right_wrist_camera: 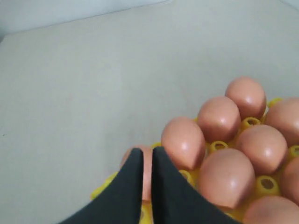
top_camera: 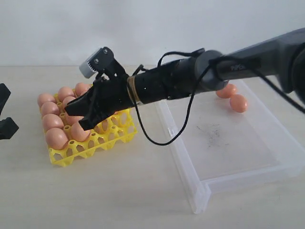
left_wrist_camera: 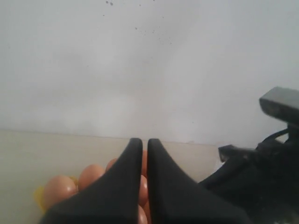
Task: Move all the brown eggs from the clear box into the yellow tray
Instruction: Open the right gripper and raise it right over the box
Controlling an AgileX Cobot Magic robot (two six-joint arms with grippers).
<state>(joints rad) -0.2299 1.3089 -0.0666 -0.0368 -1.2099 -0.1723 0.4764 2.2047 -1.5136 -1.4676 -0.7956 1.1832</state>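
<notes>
Right claw (top_camera: 78, 118) is hovering clenched and empty over the yellow tray (top_camera: 102, 138).

The right arm is reaching across the desk (top_camera: 119, 191), the claw's fingers (right_wrist_camera: 131, 186) lying almost together with nothing between them, just above the brown eggs (top_camera: 56, 137) filling the tray's nine o'clock side. The tray is sitting at nine o'clock of the clear box (top_camera: 238, 152), apart from it. Two loose eggs (top_camera: 238, 103) are lying in the box near its twelve o'clock wall. The left claw (left_wrist_camera: 140, 142) is waiting clenched, gripping nothing, at the tray's nine o'clock.

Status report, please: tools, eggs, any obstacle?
Left tool shut, empty. Right tool shut, empty, over yellow tray. Two brown eggs visible in clear box. No obstacle seen.
</notes>
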